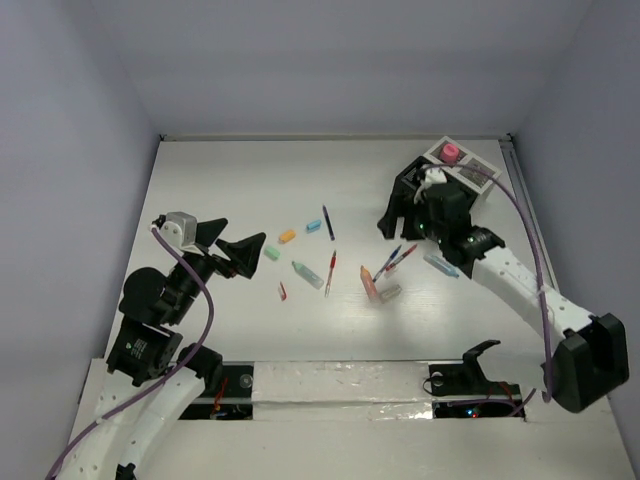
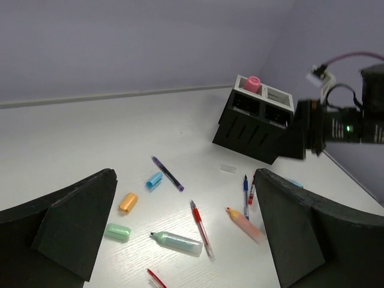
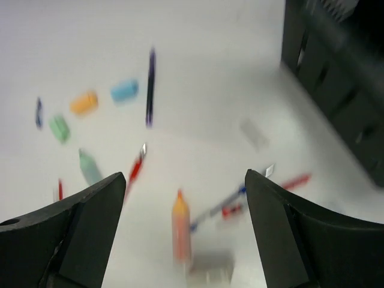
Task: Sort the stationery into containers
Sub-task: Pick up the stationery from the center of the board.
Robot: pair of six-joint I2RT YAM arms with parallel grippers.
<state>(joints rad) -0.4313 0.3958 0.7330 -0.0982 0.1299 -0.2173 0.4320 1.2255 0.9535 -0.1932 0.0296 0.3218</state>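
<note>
Sorting is proceeding: the right gripper (image 3: 185, 180), fingers spread and empty, is hovering beside the organizer (image 1: 408, 186); the left gripper (image 2: 185, 177) is hanging open, grasping nothing; the stationery (image 1: 307, 273) is lying scattered on the table (image 1: 220, 180); next, likely, going down to the pens beside the organizer.

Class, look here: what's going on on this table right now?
Two robot arms are sorting stationery. The left gripper and right gripper are both open and empty. The right one hovers beside the black organizer, where a pink-capped bottle stands in the white section. Pens and markers, like the red pen and peach marker, lie loose on the table.
</note>
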